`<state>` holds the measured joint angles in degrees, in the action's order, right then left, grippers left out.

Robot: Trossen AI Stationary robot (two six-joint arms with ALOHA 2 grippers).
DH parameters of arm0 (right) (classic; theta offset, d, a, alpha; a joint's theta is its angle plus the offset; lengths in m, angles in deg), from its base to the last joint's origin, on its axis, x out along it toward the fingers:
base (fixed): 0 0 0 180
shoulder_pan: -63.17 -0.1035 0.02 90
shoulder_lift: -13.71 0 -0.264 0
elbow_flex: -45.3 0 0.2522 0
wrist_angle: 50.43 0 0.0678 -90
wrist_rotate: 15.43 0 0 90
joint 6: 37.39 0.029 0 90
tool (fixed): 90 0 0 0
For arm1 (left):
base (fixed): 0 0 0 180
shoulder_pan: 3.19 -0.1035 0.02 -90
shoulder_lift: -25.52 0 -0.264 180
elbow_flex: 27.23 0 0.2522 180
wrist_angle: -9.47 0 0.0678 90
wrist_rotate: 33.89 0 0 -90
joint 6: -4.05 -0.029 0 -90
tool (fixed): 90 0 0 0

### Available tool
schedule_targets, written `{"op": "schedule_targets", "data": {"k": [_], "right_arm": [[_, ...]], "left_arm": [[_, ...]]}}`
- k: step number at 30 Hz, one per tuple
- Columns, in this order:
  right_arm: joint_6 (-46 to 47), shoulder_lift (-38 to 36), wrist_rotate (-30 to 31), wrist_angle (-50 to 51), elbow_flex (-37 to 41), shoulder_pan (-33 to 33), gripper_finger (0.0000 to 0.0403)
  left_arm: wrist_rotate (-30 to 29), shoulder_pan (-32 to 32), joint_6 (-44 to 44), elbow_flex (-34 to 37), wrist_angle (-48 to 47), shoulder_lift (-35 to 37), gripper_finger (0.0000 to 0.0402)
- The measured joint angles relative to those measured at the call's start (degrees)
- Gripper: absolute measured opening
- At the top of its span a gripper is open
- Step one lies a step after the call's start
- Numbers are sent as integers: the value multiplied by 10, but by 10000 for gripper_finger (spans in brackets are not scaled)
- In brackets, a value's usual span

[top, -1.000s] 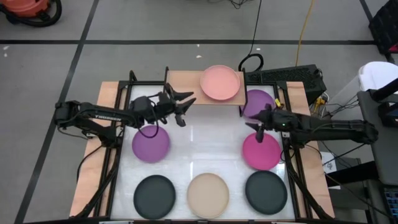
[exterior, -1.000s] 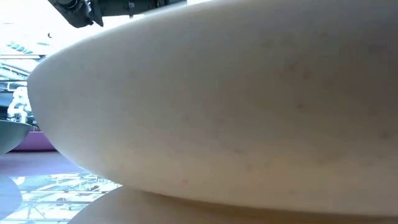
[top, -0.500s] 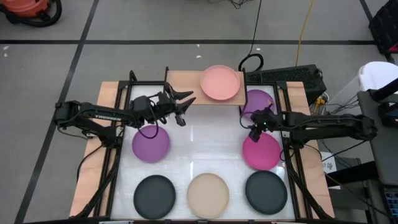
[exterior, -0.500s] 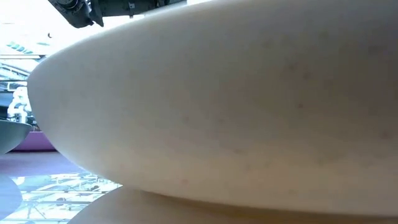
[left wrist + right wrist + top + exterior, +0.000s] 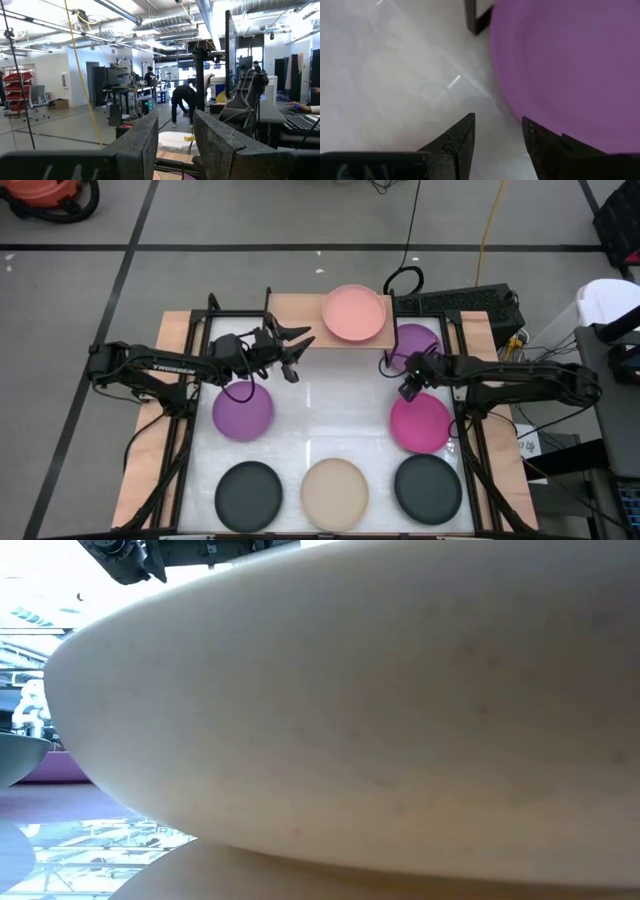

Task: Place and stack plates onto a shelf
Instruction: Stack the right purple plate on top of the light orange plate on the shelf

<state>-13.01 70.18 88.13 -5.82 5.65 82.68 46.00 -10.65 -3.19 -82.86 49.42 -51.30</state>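
White tabletop point(image 5: 320, 415) framed in wood, spread with plates. At the far edge, the light-wood shelf point(image 5: 300, 320) on black legs, carrying one pink plate point(image 5: 354, 313) toward its right end. Just right of the shelf, on the table, a purple plate point(image 5: 418, 342); nearer, a magenta plate point(image 5: 421, 423). On the left side, a second purple plate point(image 5: 243, 412). Along the near edge, three in a row: black plate point(image 5: 249, 496), beige plate point(image 5: 335, 493), second black plate point(image 5: 427, 487). Low view almost wholly filled by that beige plate's rim point(image 5: 360, 710). Left gripper point(image 5: 300, 352) held above the table just in front of the shelf's left half, fingers point(image 5: 145, 142) parted a little with nothing between them, pointed level into the room beyond, where a person bends over. Right gripper point(image 5: 409, 380) low over the tabletop between the right-hand purple plate and the magenta one, fingertips point(image 5: 465, 132) slightly apart and empty, one tip at the purple plate's edge point(image 5: 560, 70).
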Motion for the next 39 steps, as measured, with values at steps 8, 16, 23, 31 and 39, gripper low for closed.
{"op": "schedule_targets", "data": {"k": [8,16,23,31,39], "right_arm": [[-15,18,0,-17,0,16,144],[-44,29,-8,-27,0,15,144],[-53,58,-15,-27,1,15,132],[-65,77,-2,-38,4,15,21],[-39,29,38,-60,5,15,16]], "left_arm": [[0,0,-4,0,-1,0,129],[0,0,-5,0,-1,0,129],[0,0,-3,0,-2,0,129],[0,0,0,0,-5,0,129],[-5,0,0,0,-9,0,129]]}}
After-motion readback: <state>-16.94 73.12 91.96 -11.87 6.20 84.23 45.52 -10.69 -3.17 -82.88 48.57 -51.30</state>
